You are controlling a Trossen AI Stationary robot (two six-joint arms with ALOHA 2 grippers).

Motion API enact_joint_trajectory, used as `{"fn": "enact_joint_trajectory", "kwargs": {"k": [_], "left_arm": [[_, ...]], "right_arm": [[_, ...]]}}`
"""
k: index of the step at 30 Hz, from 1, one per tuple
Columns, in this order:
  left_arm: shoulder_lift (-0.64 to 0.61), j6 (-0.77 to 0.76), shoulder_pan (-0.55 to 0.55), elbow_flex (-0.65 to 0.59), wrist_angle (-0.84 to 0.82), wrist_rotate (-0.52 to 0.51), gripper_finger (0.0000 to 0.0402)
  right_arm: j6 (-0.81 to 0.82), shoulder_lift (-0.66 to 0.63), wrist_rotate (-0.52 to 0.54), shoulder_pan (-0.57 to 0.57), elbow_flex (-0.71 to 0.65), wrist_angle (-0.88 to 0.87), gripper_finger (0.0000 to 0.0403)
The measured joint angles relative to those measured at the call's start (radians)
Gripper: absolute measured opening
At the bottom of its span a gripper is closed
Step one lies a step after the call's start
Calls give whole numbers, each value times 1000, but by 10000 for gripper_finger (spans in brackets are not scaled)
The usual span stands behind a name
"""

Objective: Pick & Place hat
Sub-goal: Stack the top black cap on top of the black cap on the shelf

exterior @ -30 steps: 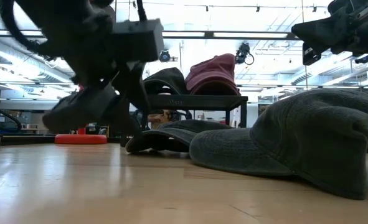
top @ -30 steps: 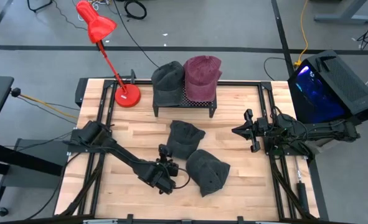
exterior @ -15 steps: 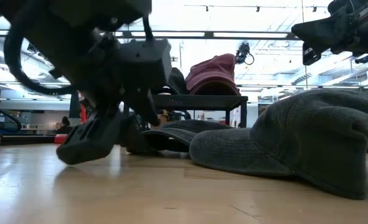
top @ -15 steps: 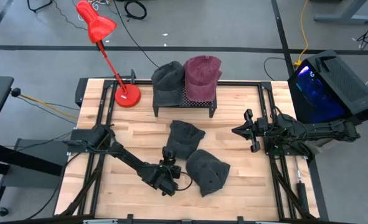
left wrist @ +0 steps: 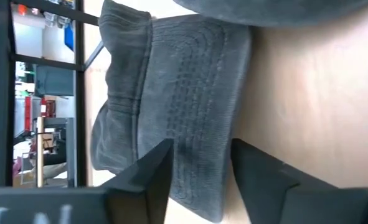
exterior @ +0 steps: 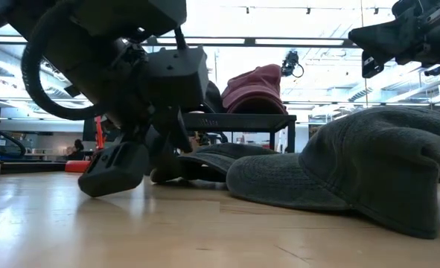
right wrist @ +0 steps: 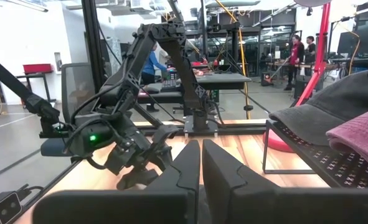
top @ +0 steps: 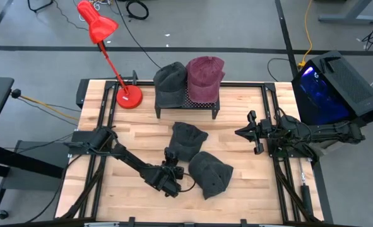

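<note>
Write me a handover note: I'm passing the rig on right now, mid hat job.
Left gripper: low over the table, open fingers straddling the brim of the middle grey cap, no grip yet.
Right gripper: shut, empty, waiting at the table's right side.
Rack: grey cap and maroon cap already on it.
Left: both table caps, including the front grey cap.

Two hats (top: 187,81) sit on the far rack (top: 187,106), lamp (top: 128,96) to its left; two more hats (top: 199,159) lie nearer, mid-table.
</note>
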Motion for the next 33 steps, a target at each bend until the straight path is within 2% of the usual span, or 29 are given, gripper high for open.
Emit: {"fn": "enact_joint_trajectory", "kwargs": {"k": [6, 10, 22, 27, 33], "left_arm": [[0, 0, 0, 0, 1, 21, 95], [0, 4, 0, 0, 0, 7, 64], [-8, 75, -7, 0, -4, -37, 45], [-46, 82, -12, -1, -43, -84, 15], [-99, 82, -12, -1, -107, -97, 14]], "right_arm": [[0, 0, 0, 0, 0, 0, 23], [0, 0, 0, 0, 0, 0, 23], [0, 0, 0, 0, 0, 0, 23], [0, 0, 0, 0, 0, 0, 23], [0, 0, 0, 0, 0, -1, 23]]}}
